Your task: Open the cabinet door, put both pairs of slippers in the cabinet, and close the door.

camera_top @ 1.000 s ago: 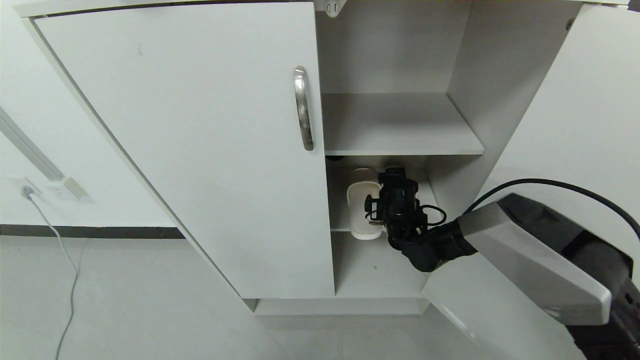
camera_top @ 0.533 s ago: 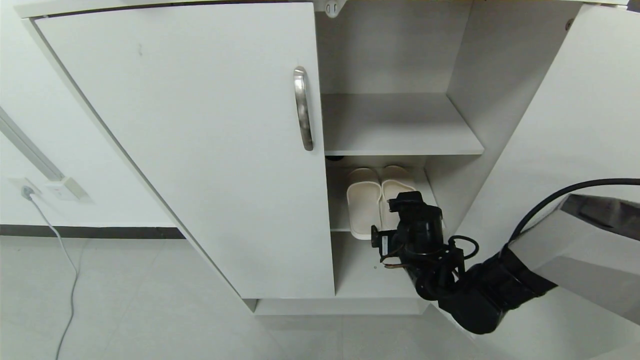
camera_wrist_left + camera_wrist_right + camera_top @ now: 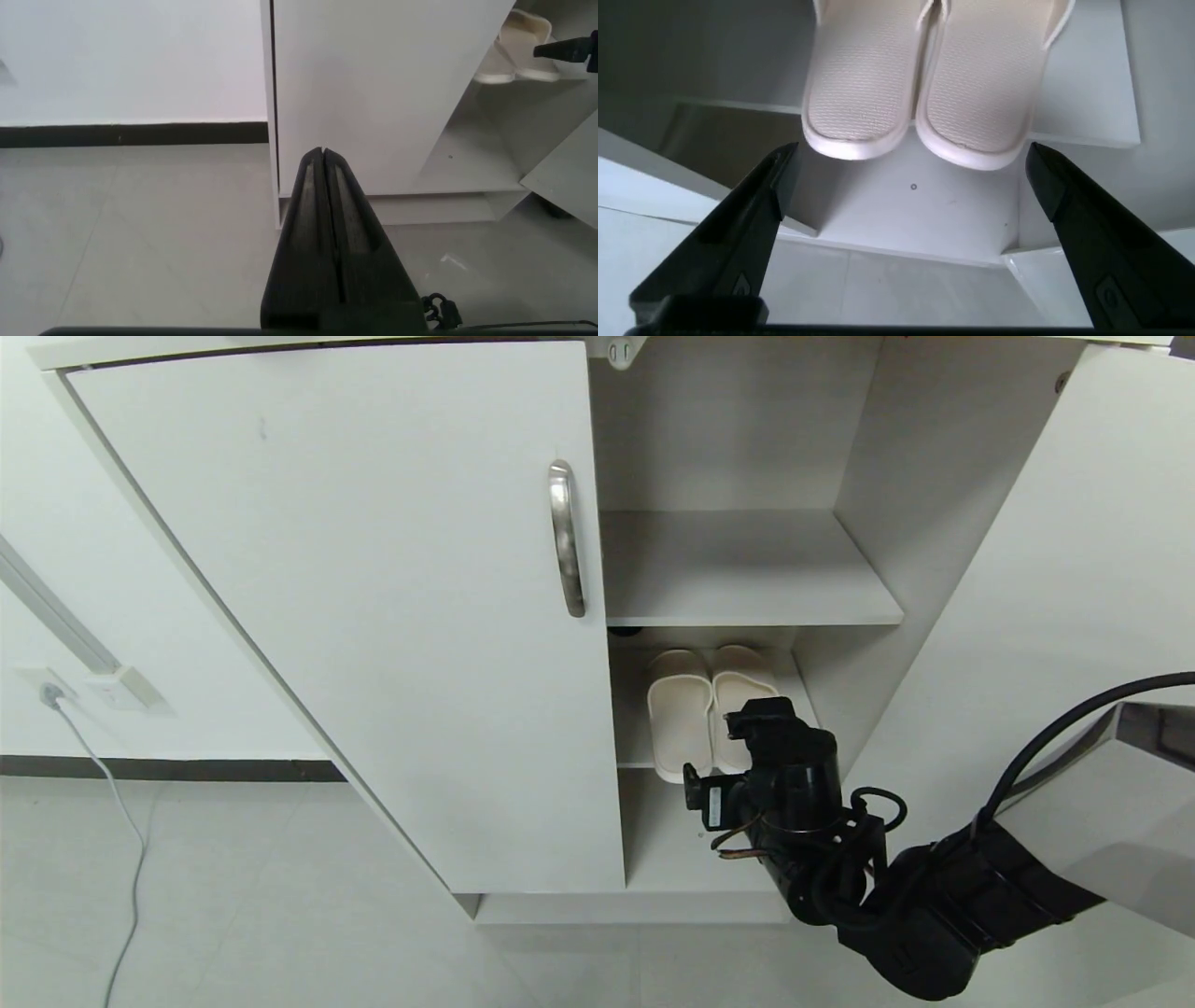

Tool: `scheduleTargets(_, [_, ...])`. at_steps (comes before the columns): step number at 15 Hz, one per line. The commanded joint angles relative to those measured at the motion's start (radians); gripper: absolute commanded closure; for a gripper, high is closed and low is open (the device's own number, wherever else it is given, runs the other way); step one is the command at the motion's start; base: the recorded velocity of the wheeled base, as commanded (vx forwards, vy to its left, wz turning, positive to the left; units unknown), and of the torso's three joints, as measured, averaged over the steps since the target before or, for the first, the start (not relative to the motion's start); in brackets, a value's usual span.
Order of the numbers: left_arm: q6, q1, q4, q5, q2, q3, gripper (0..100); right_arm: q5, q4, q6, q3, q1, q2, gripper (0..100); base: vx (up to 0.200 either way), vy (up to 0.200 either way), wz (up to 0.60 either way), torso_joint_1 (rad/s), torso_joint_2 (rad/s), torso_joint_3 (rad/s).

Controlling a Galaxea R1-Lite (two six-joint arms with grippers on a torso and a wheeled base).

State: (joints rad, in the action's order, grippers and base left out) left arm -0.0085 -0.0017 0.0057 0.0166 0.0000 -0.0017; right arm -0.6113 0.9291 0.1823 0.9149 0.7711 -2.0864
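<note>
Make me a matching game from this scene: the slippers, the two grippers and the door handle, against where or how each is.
Things:
1. slippers
2. left gripper
3. right gripper
4. handle

Place or state:
A. open
B. on the closed door
C. shut
D. on a shelf

Pairs: 1-D, 2-C, 3-A, 4-B.

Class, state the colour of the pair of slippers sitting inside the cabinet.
The slippers are cream, an off-white; the right wrist view shows it best.
</note>
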Motion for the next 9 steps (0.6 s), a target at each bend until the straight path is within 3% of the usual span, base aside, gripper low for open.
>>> scheduleTargets(1, [0.001,0.000,0.000,0.000,0.002,0.000,100,-0.001,0.000,0.000,-0.008,0.010,0.008,0,0.000,0.000,0.00,0.000,0.00,0.000])
scheduleTargets(2, [0.001,0.000,0.000,0.002,0.002,0.000,100,-0.001,0.000,0.000,-0.013,0.014,0.016,0,0.000,0.000,0.00,0.000,0.00,0.000])
scheduleTargets(7, [0.005,0.000,0.000,0.002,0.002,0.000,100,0.001,0.000,0.000,-0.025,0.024,0.020,0,-0.200,0.000,0.00,0.003,0.00,0.002])
scheduleTargets(9, [0.004,0.000,0.000,0.002,0.002,0.000,100,0.001,0.000,-0.001,-0.022,0.024,0.020,0,0.000,0.000,0.00,0.000,0.00,0.000])
